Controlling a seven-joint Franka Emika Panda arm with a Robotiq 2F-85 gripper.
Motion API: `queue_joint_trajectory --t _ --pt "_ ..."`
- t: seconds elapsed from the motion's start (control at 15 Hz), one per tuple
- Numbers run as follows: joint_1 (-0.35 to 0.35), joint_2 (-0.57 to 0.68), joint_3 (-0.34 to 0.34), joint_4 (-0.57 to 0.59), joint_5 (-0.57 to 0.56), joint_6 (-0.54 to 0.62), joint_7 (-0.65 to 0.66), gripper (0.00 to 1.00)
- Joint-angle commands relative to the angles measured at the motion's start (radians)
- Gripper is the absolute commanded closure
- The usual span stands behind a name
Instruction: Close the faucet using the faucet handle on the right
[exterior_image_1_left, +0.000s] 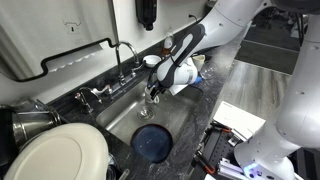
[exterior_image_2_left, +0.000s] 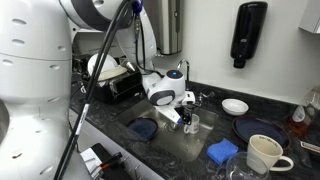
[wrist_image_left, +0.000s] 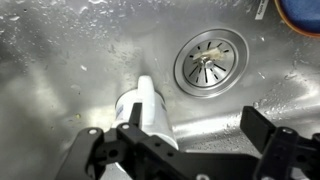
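Note:
The faucet (exterior_image_1_left: 121, 52) is a thin chrome gooseneck at the back rim of the steel sink (exterior_image_1_left: 120, 118). A small chrome lever that may be the faucet handle (exterior_image_1_left: 98, 92) sits beside its base. My gripper (exterior_image_1_left: 154, 93) hangs over the basin in front of the spout, apart from faucet and lever; it also shows in an exterior view (exterior_image_2_left: 186, 118). In the wrist view the gripper (wrist_image_left: 195, 135) is open and empty, looking down at the wet sink floor and the drain (wrist_image_left: 208, 58). A white cylindrical object (wrist_image_left: 146, 104) lies close to one finger.
A blue plate (exterior_image_1_left: 153, 143) lies at the sink's front, with a white plate (exterior_image_1_left: 60, 155) and a metal pot (exterior_image_1_left: 30, 120) beside it. A clear glass (exterior_image_2_left: 193, 124), white bowl (exterior_image_2_left: 236, 106), blue plate (exterior_image_2_left: 258, 130), mug (exterior_image_2_left: 262, 152) and blue sponge (exterior_image_2_left: 222, 150) stand around.

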Motion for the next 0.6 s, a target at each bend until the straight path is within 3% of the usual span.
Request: queue_joint_trajectory --t 0.0,0.2,0.53 --pt "-0.015 0.016 0.008 -0.024 -0.007 0.08 -0.038 0.0" --pt "0.041 0.033 -0.086 -0.008 -0.085 0.065 -0.02 0.0" --pt "0.104 0.091 -0.166 0.038 -0.191 0.027 -0.004 0.0"
